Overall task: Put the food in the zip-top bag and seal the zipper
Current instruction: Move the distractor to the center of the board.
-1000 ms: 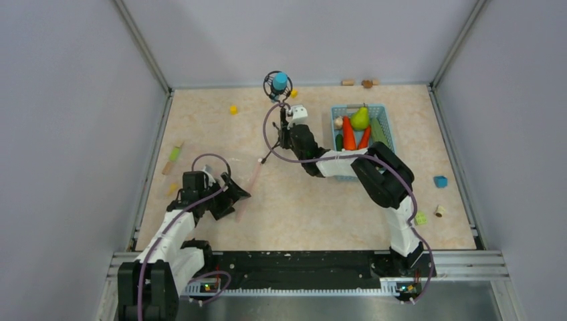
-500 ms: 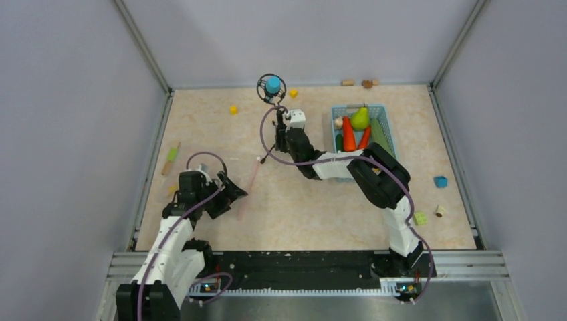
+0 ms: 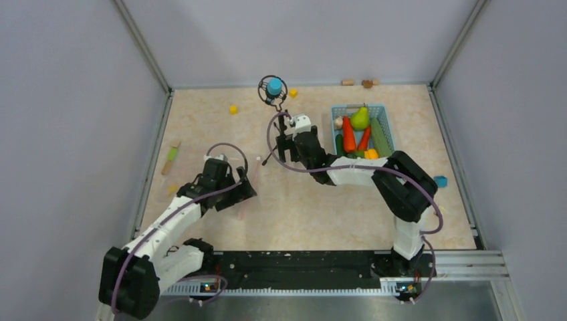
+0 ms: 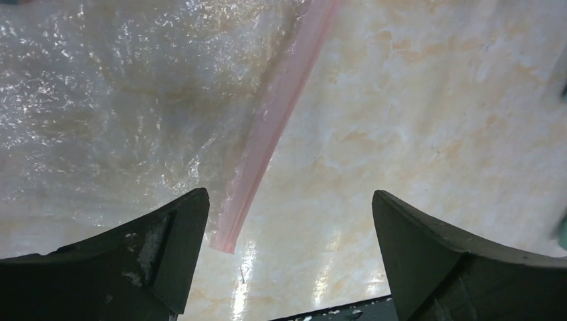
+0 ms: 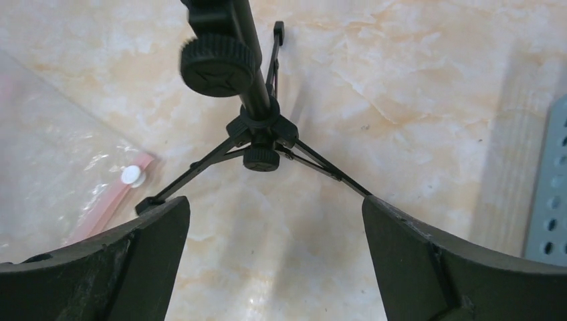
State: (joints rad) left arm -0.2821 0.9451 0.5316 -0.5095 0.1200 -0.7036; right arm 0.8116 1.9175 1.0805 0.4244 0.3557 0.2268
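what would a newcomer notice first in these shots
The light blue basket at the far right of the table, heaped with bright toy produce, a green pear and an orange carrot among it. Next, the black tripod standing just ahead of the open right gripper, and the clear zip-top bag with its pink zipper lying flat below the open left gripper.

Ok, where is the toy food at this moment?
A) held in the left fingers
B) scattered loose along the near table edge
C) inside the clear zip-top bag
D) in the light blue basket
D: the pear, the carrot and a cucumber lie in the light blue basket, while the part of the zip-top bag seen from the left wrist lies flat with no food in it.
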